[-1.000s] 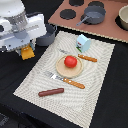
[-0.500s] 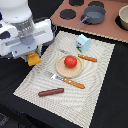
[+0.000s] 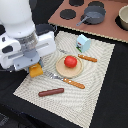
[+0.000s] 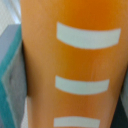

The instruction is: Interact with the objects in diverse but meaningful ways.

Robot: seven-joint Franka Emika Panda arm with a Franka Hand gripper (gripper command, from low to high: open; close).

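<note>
Tool [image 3: 34, 65]: clenched on ridged yellow-orange block [image 3: 35, 70].
Tomato [image 3: 70, 61]: resting on tan plate [image 3: 60, 70].
Sausage [image 3: 51, 92]: lying on the mat [image 3: 95, 75].

The arm has swung in from the table's edge on the exterior view's left — its gripper [image 3: 34, 66], clamped on the ridged yellow-orange block [image 3: 35, 70], now sits further over the mat [image 3: 97, 80].
</note>
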